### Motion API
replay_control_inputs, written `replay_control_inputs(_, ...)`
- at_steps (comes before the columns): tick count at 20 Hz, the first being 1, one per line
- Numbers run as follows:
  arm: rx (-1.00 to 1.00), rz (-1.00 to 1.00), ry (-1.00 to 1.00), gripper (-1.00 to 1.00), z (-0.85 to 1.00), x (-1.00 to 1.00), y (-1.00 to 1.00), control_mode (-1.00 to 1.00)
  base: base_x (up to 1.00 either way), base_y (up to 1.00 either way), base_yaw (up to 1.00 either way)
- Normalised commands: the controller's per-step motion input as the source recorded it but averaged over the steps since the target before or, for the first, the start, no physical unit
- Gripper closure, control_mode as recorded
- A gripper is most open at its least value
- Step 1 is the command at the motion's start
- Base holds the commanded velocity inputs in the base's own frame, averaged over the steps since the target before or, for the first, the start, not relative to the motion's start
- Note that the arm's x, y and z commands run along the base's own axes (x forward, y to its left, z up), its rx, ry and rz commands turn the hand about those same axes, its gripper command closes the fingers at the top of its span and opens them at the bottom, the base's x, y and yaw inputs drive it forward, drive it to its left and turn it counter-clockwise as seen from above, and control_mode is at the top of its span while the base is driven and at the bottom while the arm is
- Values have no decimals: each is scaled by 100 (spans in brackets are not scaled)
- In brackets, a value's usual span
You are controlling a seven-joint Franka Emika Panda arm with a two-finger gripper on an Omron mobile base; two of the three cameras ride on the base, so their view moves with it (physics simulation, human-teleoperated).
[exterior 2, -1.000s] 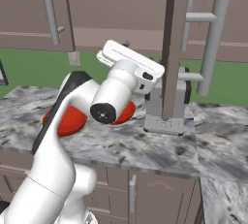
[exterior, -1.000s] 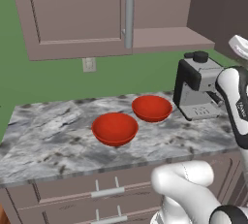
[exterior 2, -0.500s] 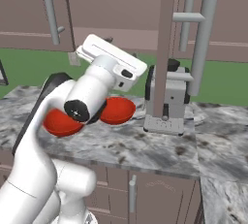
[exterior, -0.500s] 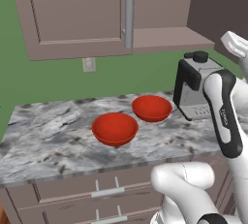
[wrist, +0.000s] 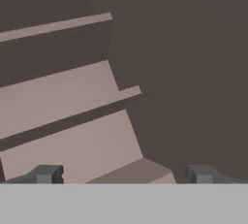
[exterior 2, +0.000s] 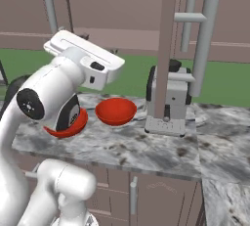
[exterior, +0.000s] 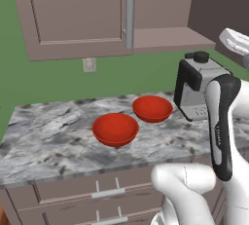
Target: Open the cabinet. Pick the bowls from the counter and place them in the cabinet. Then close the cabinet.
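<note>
Tool (wrist: 123,174) is spread wide, nothing between the tips, and faces into the open cabinet (exterior: 78,19); in the hand view the inner shelf (wrist: 68,104) runs across at about 10 o'clock from the tips.

Cabinet: left door (exterior: 73,9) shut with its grey bar handle (exterior: 129,14) vertical. Right door (exterior 2: 166,49) swung out, edge-on in the right base view, with its handle (exterior 2: 205,44) at its 3 o'clock.

Both red bowls sit on the table (exterior: 58,141), just beside each other. Near bowl (exterior: 115,129) is at roughly 8 o'clock of the far bowl (exterior: 152,108). Coffee machine (exterior: 197,87) stands at 3 o'clock of the far bowl, close by. Drawer fronts (exterior: 104,190) sit below the table edge.
</note>
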Motion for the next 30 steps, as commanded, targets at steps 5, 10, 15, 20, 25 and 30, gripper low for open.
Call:
replay_control_inputs(5, -2, 2, 27, -100, 17, -18, 77, -100, 0, 0, 0)
replay_control_inputs(10, -1, 3, 14, -100, 4, -4, 81, -100, 0, 0, 0)
replay_control_inputs(15, 0, 4, -1, -100, 0, 0, 73, -100, 0, 0, 0)
replay_control_inputs(20, 0, 11, -11, -100, -3, 0, 65, -100, 0, 0, 0)
replay_control_inputs(25, -1, 15, -6, -100, -15, 0, 59, -100, 0, 0, 0)
replay_control_inputs(30, 0, 11, 0, -100, -12, 5, 33, -100, 0, 0, 0)
